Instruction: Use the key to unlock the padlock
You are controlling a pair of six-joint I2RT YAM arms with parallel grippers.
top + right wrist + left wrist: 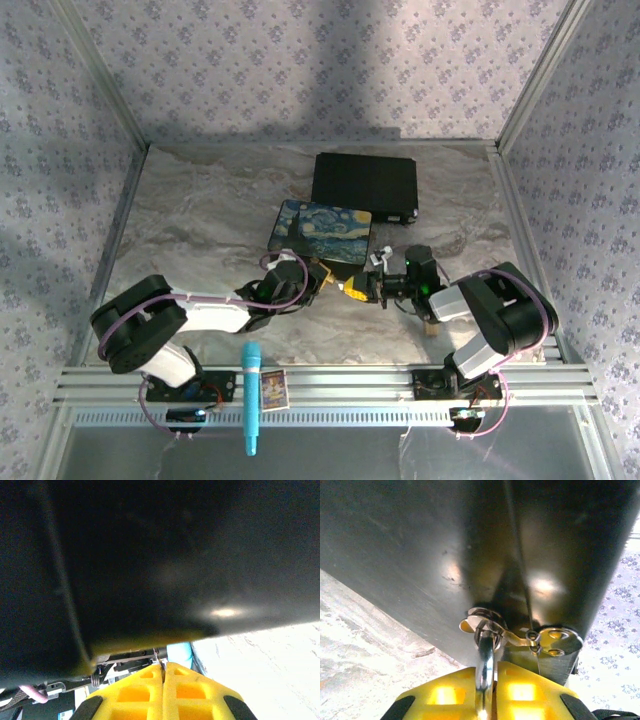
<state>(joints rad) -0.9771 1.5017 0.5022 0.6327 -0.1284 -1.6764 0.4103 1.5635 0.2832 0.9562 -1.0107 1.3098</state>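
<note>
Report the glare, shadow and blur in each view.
Top external: soft broad shadows cross the wall and table. Left wrist: the dark box side carries two glare spots, and the yellow fingers of the left gripper glow overexposed around a shiny silver metal piece. Right wrist: a blurred dark surface with one glare spot, the table blown white.

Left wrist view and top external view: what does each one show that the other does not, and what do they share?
Left wrist view: close up, the yellow fingers of the left hand pinch a shiny metal piece leading to a small silver plate with two holes. Top external view: the starry-night box, the black case, the teal pen and the right hand close to the left one. Shared: the left hand and the marble table.
</note>
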